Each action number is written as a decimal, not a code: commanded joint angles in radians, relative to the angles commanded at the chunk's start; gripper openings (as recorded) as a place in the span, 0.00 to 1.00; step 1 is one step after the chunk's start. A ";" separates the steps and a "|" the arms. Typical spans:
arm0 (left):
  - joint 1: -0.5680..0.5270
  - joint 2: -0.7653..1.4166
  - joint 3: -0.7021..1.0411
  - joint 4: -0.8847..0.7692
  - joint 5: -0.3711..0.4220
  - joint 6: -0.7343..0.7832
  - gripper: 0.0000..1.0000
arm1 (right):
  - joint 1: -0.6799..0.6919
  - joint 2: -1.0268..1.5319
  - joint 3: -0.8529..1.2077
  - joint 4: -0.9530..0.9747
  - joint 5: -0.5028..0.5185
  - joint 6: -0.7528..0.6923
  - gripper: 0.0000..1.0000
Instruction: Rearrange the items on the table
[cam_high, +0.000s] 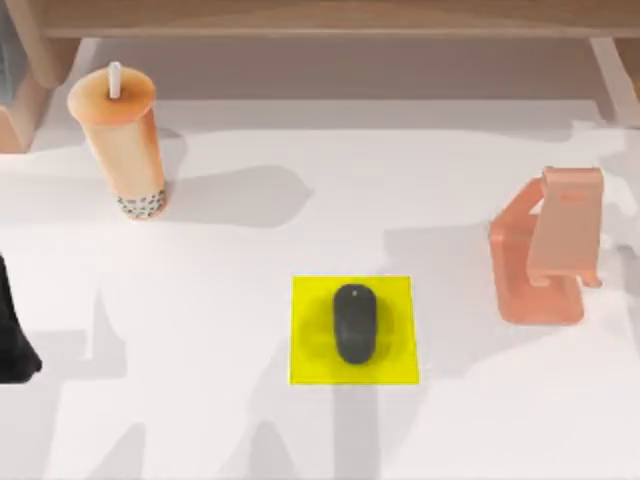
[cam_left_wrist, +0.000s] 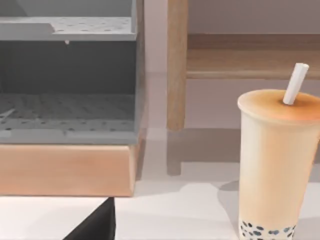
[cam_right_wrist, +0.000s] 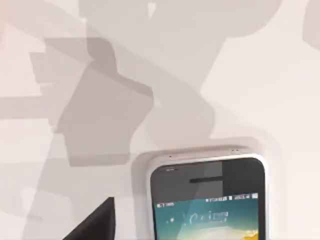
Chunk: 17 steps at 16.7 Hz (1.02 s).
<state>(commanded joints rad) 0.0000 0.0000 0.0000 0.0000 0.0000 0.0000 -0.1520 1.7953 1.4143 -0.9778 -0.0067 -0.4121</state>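
The tall orange bubble-tea cup (cam_high: 125, 140) with its white straw stands upright at the table's back left; in the left wrist view the cup (cam_left_wrist: 277, 160) is close by. The black oval mouse (cam_high: 355, 323) lies on the yellow square pad (cam_high: 400, 360) at the middle front. A black smartphone (cam_right_wrist: 207, 200) with a lit colourful screen lies flat on the white table (cam_right_wrist: 260, 75) under my right wrist camera. My left gripper (cam_high: 15, 340) is a dark shape at the left edge, in front of the cup and apart from it. A black part of my right gripper (cam_right_wrist: 95, 225) sits beside the phone.
A salmon-pink phone stand (cam_high: 548, 250) stands at the right. A brown wooden shelf (cam_high: 320, 20) runs along the back, with a grey perforated rack (cam_left_wrist: 67, 75) at its left end. Bare white tabletop (cam_high: 230, 300) lies between cup, pad and stand.
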 joint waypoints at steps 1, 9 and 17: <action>0.000 0.000 0.000 0.000 0.000 0.000 1.00 | -0.037 -0.015 -0.066 0.003 -0.003 -0.052 1.00; 0.000 0.000 0.000 0.000 0.000 0.000 1.00 | -0.138 -0.043 -0.250 0.003 -0.013 -0.208 1.00; 0.000 0.000 0.000 0.000 0.000 0.000 1.00 | -0.133 0.027 -0.327 0.154 -0.013 -0.202 1.00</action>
<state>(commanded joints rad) 0.0000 0.0000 0.0000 0.0000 0.0000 0.0000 -0.2851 1.8224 1.0870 -0.8233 -0.0194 -0.6145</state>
